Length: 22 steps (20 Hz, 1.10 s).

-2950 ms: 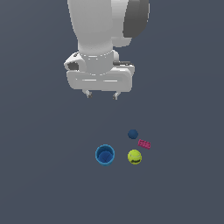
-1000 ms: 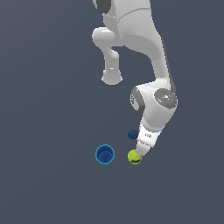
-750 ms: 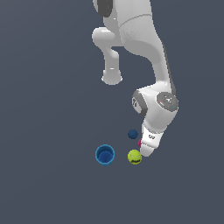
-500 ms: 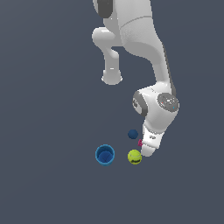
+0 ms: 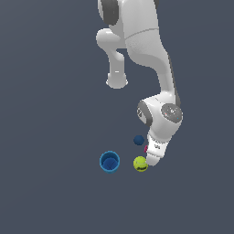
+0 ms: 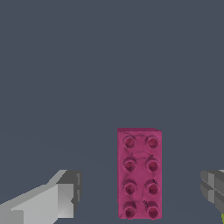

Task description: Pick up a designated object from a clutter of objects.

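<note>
- Fingers (image 6: 65, 197) spread wide, straddling the pink brick (image 6: 139, 173) without touching it.
- Brick lies flat on the worktop (image 5: 55, 137), between the yellow-green ball (image 5: 140, 163) and dark blue ball (image 5: 139, 140).

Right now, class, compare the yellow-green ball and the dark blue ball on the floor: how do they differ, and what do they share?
Colour: the yellow-green ball is bright, the dark blue ball nearly blends into the grey floor.
Size: the yellow-green ball looks larger than the dark blue ball.
Place: the yellow-green ball sits right beside the gripper, next to the blue cup; the dark blue ball lies apart, above them in the exterior view.
Shared: both are round and rest loose on the floor, ungripped.
</note>
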Each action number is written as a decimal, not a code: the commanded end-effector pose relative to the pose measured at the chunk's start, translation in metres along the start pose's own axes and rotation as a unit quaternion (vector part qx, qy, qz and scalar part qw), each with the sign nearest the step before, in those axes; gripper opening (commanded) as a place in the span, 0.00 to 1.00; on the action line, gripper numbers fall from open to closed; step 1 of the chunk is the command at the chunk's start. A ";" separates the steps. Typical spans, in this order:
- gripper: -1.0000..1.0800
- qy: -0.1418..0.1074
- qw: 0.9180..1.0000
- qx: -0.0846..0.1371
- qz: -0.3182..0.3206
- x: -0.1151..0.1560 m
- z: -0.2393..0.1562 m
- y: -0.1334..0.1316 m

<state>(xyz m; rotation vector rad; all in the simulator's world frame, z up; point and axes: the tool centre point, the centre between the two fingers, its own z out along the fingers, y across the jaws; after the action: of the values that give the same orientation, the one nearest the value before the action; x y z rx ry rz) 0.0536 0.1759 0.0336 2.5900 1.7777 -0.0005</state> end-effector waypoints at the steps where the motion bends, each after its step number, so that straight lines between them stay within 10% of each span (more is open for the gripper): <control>1: 0.96 0.000 1.000 0.000 -0.001 0.000 0.012 0.000; 7: 0.96 0.000 1.000 0.000 -0.001 0.001 0.022 0.001; 8: 0.00 0.000 1.000 0.000 -0.001 0.001 0.022 0.001; 22: 0.00 0.005 1.000 -0.007 -0.003 0.004 0.009 0.006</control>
<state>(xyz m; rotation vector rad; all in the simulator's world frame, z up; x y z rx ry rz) 0.0596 0.1784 0.0223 2.5801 1.7821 0.0240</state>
